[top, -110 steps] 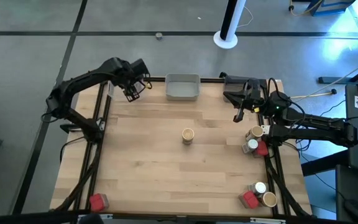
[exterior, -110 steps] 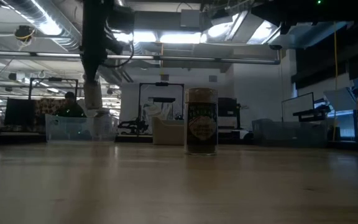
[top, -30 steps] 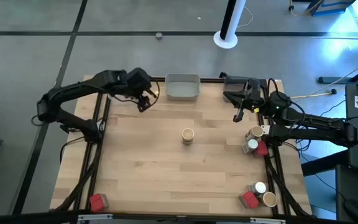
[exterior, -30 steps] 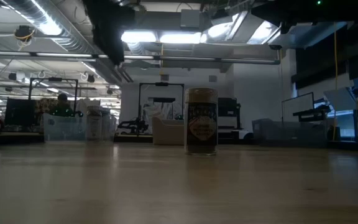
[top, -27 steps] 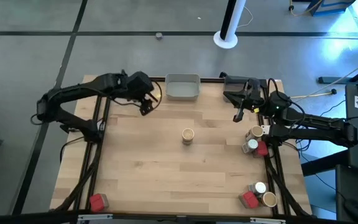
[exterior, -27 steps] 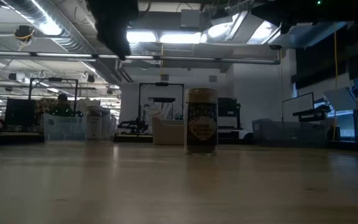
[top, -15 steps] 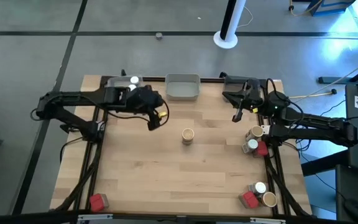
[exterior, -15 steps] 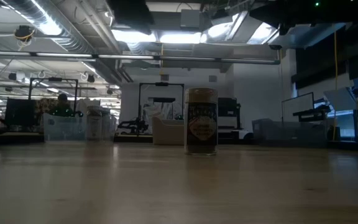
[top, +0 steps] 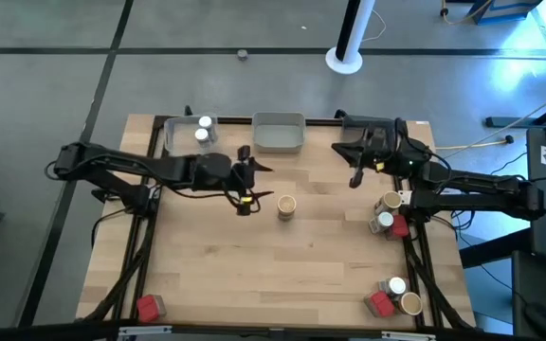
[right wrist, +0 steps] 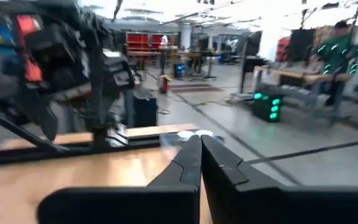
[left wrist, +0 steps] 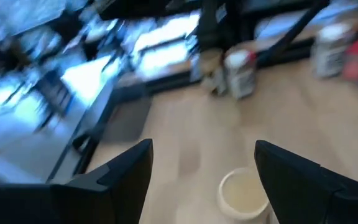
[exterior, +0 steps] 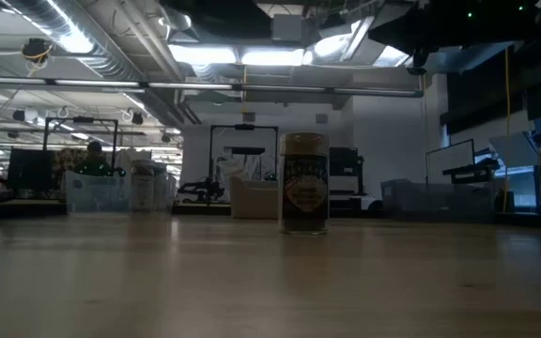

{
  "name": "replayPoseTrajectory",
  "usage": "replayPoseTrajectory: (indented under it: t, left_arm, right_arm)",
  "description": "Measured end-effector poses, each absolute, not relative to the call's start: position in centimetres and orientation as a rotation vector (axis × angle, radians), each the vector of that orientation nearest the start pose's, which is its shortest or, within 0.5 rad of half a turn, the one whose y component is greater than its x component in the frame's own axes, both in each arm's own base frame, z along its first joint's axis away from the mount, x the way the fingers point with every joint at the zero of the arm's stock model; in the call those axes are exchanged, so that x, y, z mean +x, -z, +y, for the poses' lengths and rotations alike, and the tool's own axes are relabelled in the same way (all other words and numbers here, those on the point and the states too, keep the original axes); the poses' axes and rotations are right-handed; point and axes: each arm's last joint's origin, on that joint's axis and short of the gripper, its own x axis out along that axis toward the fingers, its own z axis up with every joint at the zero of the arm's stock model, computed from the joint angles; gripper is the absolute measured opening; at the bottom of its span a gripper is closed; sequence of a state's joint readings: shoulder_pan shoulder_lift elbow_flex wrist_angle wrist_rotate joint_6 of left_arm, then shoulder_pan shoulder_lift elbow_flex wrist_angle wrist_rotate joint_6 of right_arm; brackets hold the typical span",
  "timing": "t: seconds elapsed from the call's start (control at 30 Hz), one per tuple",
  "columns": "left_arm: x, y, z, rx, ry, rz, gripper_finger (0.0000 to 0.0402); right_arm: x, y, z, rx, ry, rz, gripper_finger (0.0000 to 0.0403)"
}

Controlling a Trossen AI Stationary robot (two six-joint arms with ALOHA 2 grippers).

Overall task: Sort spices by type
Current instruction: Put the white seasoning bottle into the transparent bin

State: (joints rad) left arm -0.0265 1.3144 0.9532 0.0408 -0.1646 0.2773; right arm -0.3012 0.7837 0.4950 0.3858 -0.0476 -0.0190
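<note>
Left claw [top: 247, 189] hangs over the desk [top: 254, 265] at about 10 to 11 o'clock of the lone tan-brown jar [top: 286, 206], fingers spread, holding nothing. In the left wrist view the jar's pale top [left wrist: 244, 194] sits between the two dark fingers [left wrist: 126, 171].

Right claw [top: 356, 175] waits near the desk's 1 o'clock corner, fingers pressed together, nothing held.

Lone jar stands upright near desk centre; the low view shows its dark label [exterior: 304, 183].

Clear tray [top: 172, 138] at 11 o'clock holds two white-capped jars [top: 202, 131]. Grey tray [top: 278, 133] at 12 o'clock.

At the 3 o'clock edge: a cluster of tan jar [top: 388, 203], white-capped jar [top: 383, 221] and red packet [top: 401, 226], touching or nearly so.

At 5 o'clock: white-capped jar [top: 396, 285], red packet [top: 380, 303], tan jar [top: 410, 304], close together.

One red packet [top: 147, 307] alone at the 7 o'clock corner.
</note>
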Motion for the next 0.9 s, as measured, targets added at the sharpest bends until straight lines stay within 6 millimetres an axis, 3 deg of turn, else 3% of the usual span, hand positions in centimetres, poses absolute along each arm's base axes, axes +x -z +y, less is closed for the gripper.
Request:
replayPoseTrajectory:
  t: [0.23, 0.53, 0.7, 0.9]
  left_arm:
    - [28.6, -27.5, 1.3, 0.32, -0.056, 0.203, 0.0265]
    - [24.7, -26.1, 1.6, 0.283, -0.067, 0.193, 0.0265]
    - [22.2, -27.0, 1.4, 0.293, -0.071, 0.111, 0.0265]
    - [20.3, -27.3, 1.3, 0.265, -0.07, 0.129, 0.0265]
  right_arm:
    - [17.3, -30.1, -5.0, 0.03, 0.182, -0.019, 0.0012]
    - [17.5, -34.5, -2.9, 0.054, 0.272, 0.239, 0.0012]
    - [17.1, -37.1, -1.3, 0.098, 0.239, 0.322, 0.0012]
    - [17.3, -38.7, 0.9, 0.163, 0.261, 0.496, 0.0012]
